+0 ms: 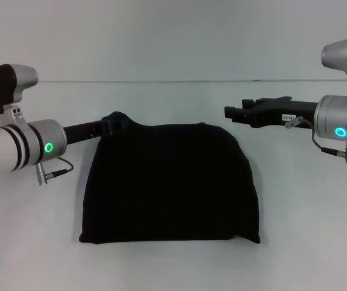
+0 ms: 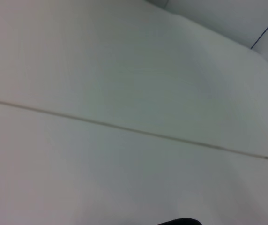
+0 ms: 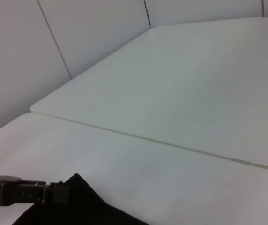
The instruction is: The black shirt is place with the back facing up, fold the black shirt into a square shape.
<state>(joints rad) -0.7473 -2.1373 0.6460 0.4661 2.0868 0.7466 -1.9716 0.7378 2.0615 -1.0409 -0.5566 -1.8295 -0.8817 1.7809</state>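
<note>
I've got the large plain black soft fabric shirt (image 1: 170, 185) lying on the white table (image 1: 173, 260) right in front of me, centred between my two arms. It sits as a compact, roughly square bundle: the near edge runs straight, the far corners are rounded, and the surface looks smooth with no print.

My left gripper (image 1: 114, 125) reaches in from the left, and its black tip is at the shirt's far-left corner. The cloth rises into a small peak right where the tip meets it, and the fingers are partly open at that corner. In the right wrist view I can see the same thing from the other side: the left gripper (image 3: 54, 193) lies level, with its end against a raised point of the shirt (image 3: 85, 206).

My right gripper (image 1: 237, 113) hangs beyond the shirt's far-right corner, clear of the cloth and holding nothing. Its fingers are partly open, pointing toward the centre of the table.

The left wrist view gives me mostly bare table surface (image 2: 124, 154) with a thin seam across it, plus a dark sliver at the edge that I cannot identify.
</note>
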